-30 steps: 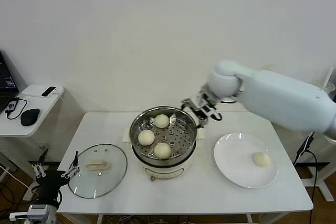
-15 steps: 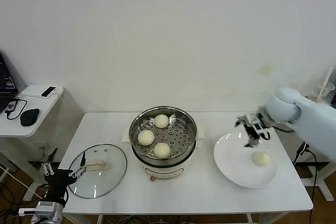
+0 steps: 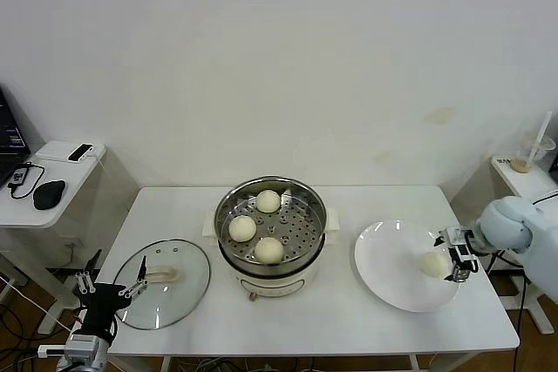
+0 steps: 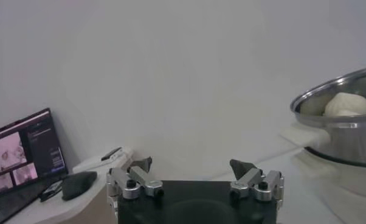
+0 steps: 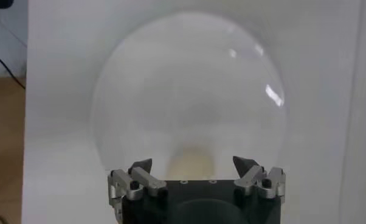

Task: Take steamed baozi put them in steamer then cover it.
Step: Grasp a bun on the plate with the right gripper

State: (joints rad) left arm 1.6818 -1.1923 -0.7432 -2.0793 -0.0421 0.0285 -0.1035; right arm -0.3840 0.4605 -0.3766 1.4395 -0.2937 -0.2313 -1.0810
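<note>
Currently the right gripper (image 3: 459, 253) sits low at the right edge of the plate (image 3: 388, 280), fingers spread apart and empty, just beside the last bun (image 3: 433, 264), which lies on the plate's right side; the right wrist view shows that bun (image 5: 192, 163) between the open fingertips, not yet clamped. Three buns (image 3: 258, 226) rest on the perforated tray in the steamer (image 3: 309, 254) at table centre, with the glass lid (image 3: 163, 282) flat on the table to its left. Left gripper (image 3: 110, 290) hangs parked above the table's near-left corner, fingers open, holding nothing.
</note>
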